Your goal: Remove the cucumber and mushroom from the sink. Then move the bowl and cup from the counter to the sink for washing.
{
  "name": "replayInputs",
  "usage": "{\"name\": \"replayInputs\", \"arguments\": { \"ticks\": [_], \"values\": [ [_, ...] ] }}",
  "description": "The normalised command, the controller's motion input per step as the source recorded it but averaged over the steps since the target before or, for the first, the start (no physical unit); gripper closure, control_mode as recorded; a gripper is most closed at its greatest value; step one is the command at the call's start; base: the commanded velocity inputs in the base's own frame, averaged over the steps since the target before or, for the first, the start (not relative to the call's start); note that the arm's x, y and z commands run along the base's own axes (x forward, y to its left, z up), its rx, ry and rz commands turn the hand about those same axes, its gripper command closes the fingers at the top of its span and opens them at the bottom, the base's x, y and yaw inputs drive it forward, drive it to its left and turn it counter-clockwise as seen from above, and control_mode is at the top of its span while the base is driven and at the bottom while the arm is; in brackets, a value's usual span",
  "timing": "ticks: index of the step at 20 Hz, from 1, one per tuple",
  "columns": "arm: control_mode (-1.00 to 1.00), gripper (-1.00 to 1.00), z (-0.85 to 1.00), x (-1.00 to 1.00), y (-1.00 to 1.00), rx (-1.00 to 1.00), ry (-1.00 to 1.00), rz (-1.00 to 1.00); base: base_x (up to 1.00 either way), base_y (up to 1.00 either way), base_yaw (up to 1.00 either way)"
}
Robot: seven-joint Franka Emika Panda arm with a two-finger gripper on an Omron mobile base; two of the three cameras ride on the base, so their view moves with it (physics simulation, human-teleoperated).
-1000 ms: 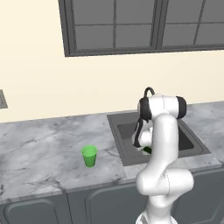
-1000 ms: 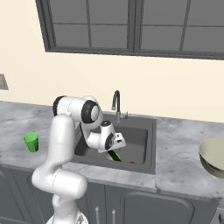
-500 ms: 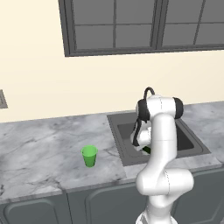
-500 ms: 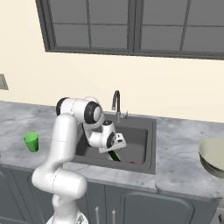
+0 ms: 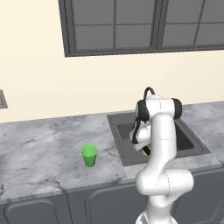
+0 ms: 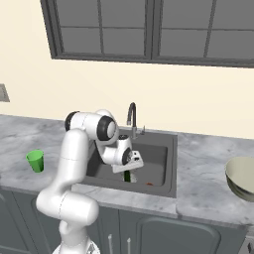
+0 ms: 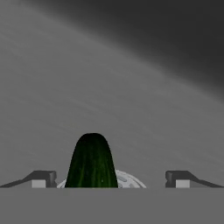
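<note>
Cucumber (image 7: 92,161), glossy dark green, rounded tip, between wide-spread fingers (image 7: 41,178) of hand (image 7: 111,179)

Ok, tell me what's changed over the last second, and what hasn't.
The arm has shifted a little in the sink, keeping the gripper over the cucumber, jaws open on either side of it and nothing gripped. The cup, bowl and mushroom are unmoved.
</note>
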Motion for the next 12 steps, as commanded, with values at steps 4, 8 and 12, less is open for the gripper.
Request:
{"name": "replayInputs", "arguments": {
  "ticks": [4, 8, 12],
  "values": [
    [-1.0, 1.0, -0.22, 0.03, 0.0, 0.0, 0.11, 0.0, 0.0, 0.0, 0.0],
    [-1.0, 1.0, -0.19, -0.01, 0.0, 0.0, 0.11, -0.02, 0.0, 0.0, 0.0],
    [-1.0, 1.0, -0.15, -0.04, 0.0, 0.0, 0.05, -0.03, 0.0, 0.0, 0.0]
  ]
}}
